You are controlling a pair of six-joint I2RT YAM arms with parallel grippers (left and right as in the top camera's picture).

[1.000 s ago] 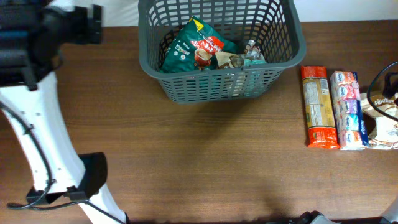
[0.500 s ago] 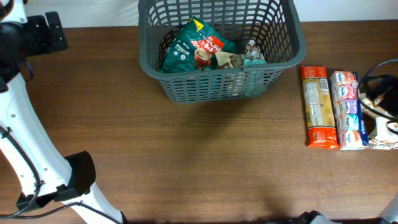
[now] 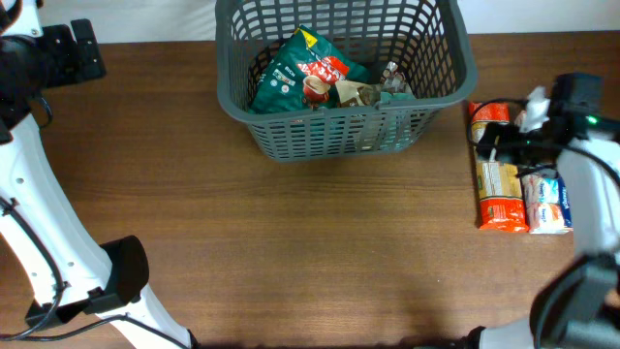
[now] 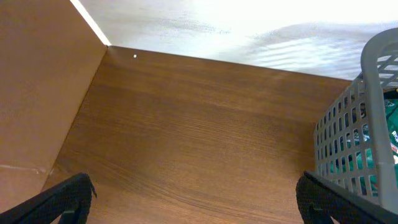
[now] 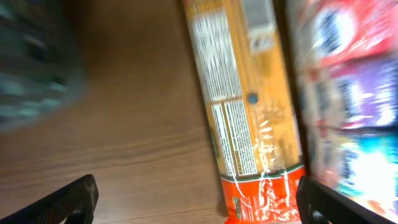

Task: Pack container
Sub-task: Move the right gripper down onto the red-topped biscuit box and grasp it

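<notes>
Overhead view: the container [image 3: 329,136] is sitting at the worktop's [image 3: 320,242] far centre, snack packets [image 3: 305,78] inside. The right hand [image 5: 198,199], fingers spread wide, is hovering over the long orange packet [image 5: 239,93], probably lining up a grasp. The left hand [image 4: 196,196] is hanging released at far left, keeping clear.

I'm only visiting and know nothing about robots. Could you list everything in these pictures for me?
container: one, dark grey, far middle of the table.
green snack packet: one, green with red, inside the container, left side.
smaller packets: count unclear, beige and teal, inside the container, right side.
long orange packet: one, orange, on the table right of the container.
multicoloured pack: one, pink, purple and blue, right of the long orange packet.
table: one, brown wood.
left end effector: one, black, open, over bare table left of the container.
right end effector: one, black, open, above the long orange packet.
</notes>
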